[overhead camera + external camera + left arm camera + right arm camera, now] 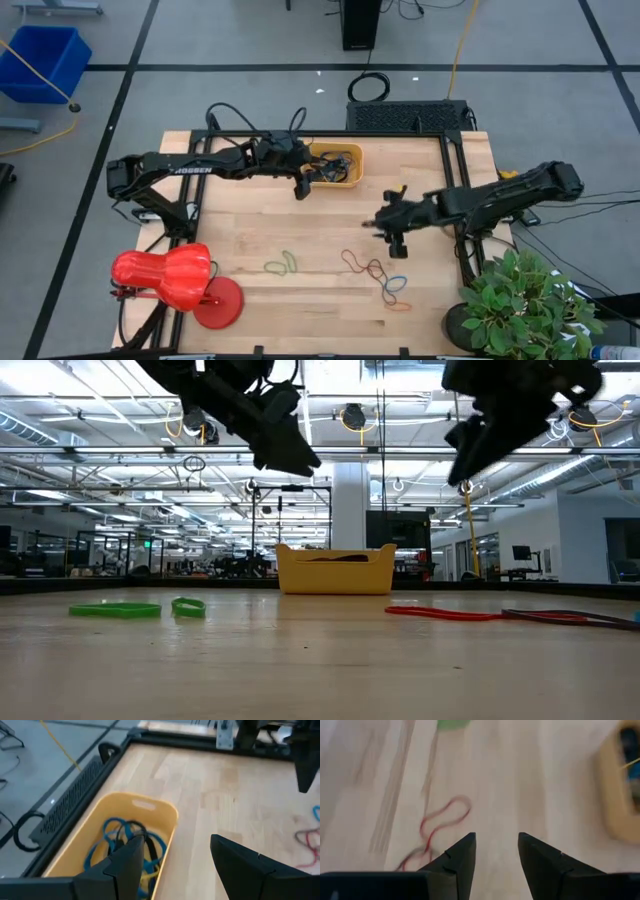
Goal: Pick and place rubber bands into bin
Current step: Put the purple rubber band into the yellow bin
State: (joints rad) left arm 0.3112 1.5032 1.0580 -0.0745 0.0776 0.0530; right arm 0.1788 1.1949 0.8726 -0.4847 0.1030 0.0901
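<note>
While hanging over the bin's (350, 178) near edge, left hand (303, 186) standing with fingers wide apart, gripping nothing. Bin sitting at the far middle of the bench (250, 225), holding blue, black and yellow bands (127, 842) in a tangle. Right hand (385, 226) hovering above bare wood right of centre, fingers (462, 855) parted with a gap between them, nothing between the tips. Lying loose on the pale wooden planks: green bands (282, 264) near the front middle, red bands (362, 265) just right of them, and a blue band (397, 283) with an orange one (399, 302) close to the front edge, all well apart from the bin. Standing at the front left corner, red lamp (165, 277); at the front right corner, green plant (525, 295). Showing beyond the bench: grey floor with dark lines, blue crate (42, 60) at far left, black cables, and in the low view a long hall with ceiling lights (120, 420) and beams.
</note>
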